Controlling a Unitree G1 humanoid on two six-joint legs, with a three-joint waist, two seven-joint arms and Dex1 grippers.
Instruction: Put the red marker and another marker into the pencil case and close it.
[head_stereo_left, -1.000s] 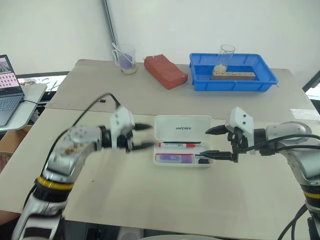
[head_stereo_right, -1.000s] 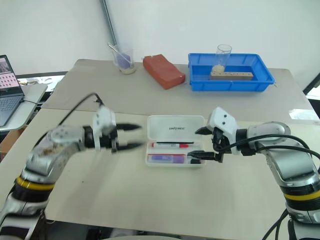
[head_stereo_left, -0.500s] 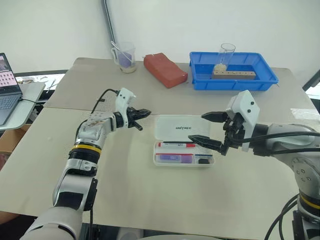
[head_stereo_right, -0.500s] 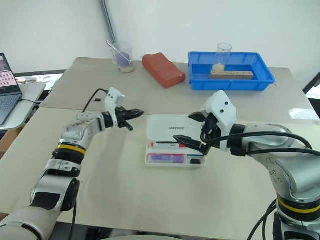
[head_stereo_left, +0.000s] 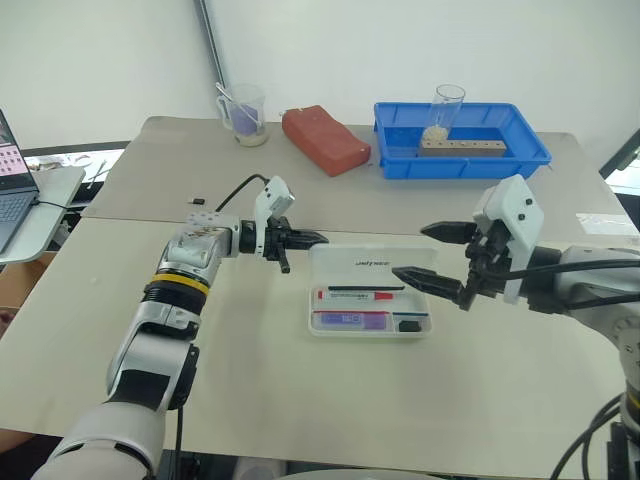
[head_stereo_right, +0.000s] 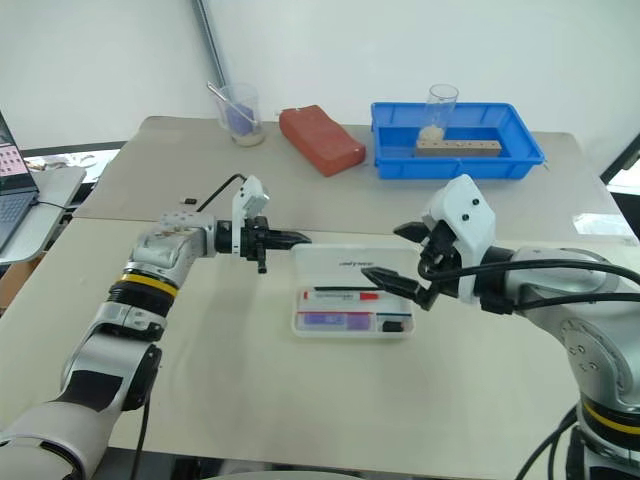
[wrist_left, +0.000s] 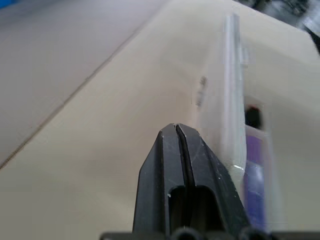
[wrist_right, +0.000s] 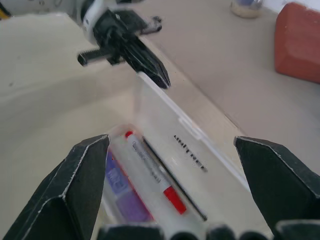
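Note:
The pencil case lies open on the table, its white lid (head_stereo_left: 372, 262) tilted partway up at the back and its tray (head_stereo_left: 420, 331) in front. The red marker (head_stereo_left: 355, 296) rests in the tray's rear slot, and the purple marker (head_stereo_left: 352, 320) lies just in front of it. My left gripper (head_stereo_left: 318, 238) is shut with nothing in it, its tip at the lid's far left corner; I cannot tell whether it touches. My right gripper (head_stereo_left: 410, 251) hangs open above the case's right side, holding nothing.
A blue bin (head_stereo_left: 460, 170) holding a glass and a wooden block stands at the back right. A red block (head_stereo_left: 325, 140) and a plastic cup (head_stereo_left: 245, 112) sit at the back middle. A laptop (head_stereo_left: 12, 180) is off the table's left edge.
My left gripper has shut its fingers and moved right to the lid's corner. My right gripper has lifted a little off the tray and stays open.

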